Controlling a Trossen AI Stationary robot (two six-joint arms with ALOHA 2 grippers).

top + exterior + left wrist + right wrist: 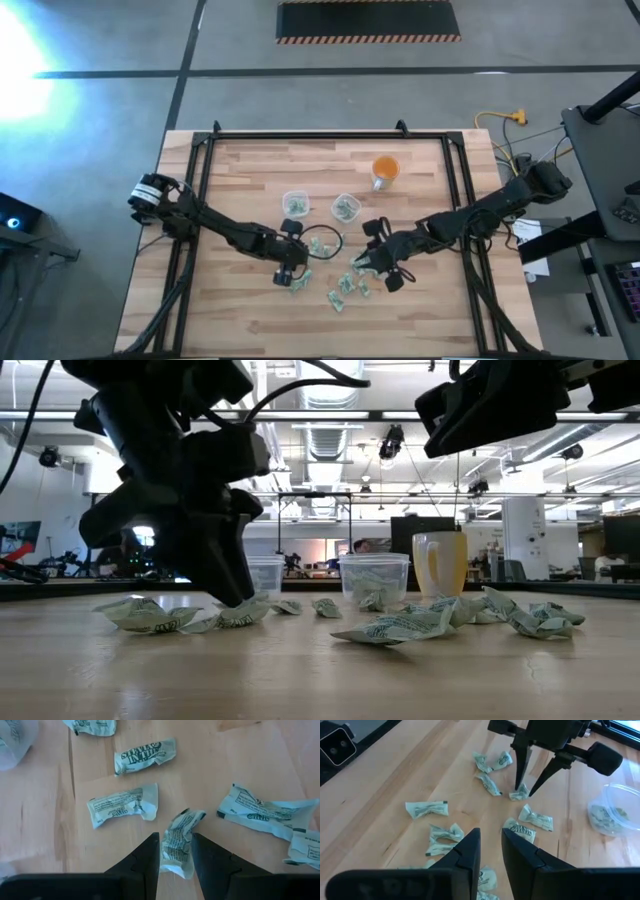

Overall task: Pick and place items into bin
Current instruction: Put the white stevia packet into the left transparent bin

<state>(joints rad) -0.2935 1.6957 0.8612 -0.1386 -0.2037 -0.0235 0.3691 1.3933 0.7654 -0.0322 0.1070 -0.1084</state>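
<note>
A crumpled pale green-and-white paper wrapper point(178, 842) is lying nearest the lens in the left wrist view, sitting between the two dark fingers of the left claw point(175, 851), which is reaching down to the light wooden plank surface point(250, 165) with its fingers parted on either side of the piece, not yet clenched on it; it is probably set this way so that one closing pinch can lift the wrapper without dragging its neighbours. The right wrist view is showing the same thing from across the pile: the left claw's fingers are straddling that wrapper like a narrow tent. The right claw point(375, 265) is hovering just right of the scatter, its fingers apart and holding nothing, apparently lining up over the other loose wrappers point(345, 288) lying near the front middle of the surface. These items are spreading between and in front of the two claws, some touching or overlapping. Farther back, two small clear plastic cups point(294, 205) are standing side by side, each already holding a few wrappers, so they are likely serving as the bins. An orange cup point(385, 170) is standing farther back to the right, well apart from the work.
</note>
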